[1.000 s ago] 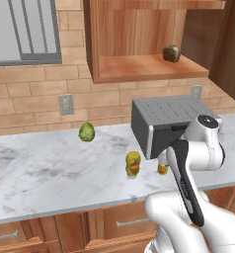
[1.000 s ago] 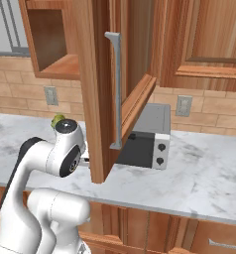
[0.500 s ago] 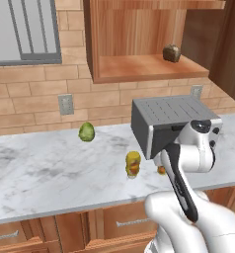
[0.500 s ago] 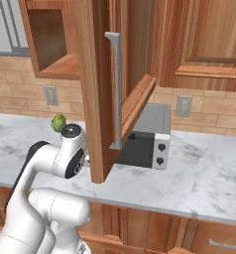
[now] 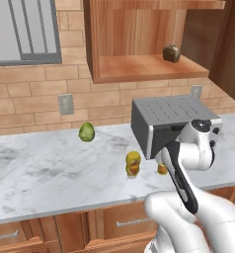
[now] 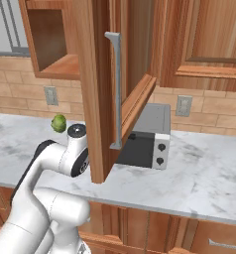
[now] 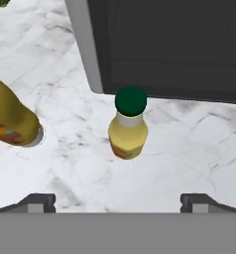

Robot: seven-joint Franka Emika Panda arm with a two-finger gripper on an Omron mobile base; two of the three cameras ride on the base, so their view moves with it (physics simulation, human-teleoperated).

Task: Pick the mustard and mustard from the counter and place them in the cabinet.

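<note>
The fingers point(image 7: 118, 202) stand wide apart above the slim mustard bottle point(image 7: 128, 125), which stands upright on the marble table point(image 5: 50, 173) just before the grey appliance point(image 5: 169, 121). The stubby mustard bottle point(image 5: 133, 163) stands nearby, apart from it.

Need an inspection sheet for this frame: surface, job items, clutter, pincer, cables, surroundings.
Surface: marbled counter, no spills seen.
Job's things: slim mustard bottle with green cap, upright just in front of the grey appliance; stubby mustard bottle upright beside it, apart. Neither is in the cabinet.
Clutter: green ball on the counter near the wall; dark brown lump on the cabinet shelf.
Pincer: pincer open, above the slim bottle, holding nothing.
Cables: nothing seen.
Surroundings: brick wall with outlets; open cabinet door; drawers below.
</note>
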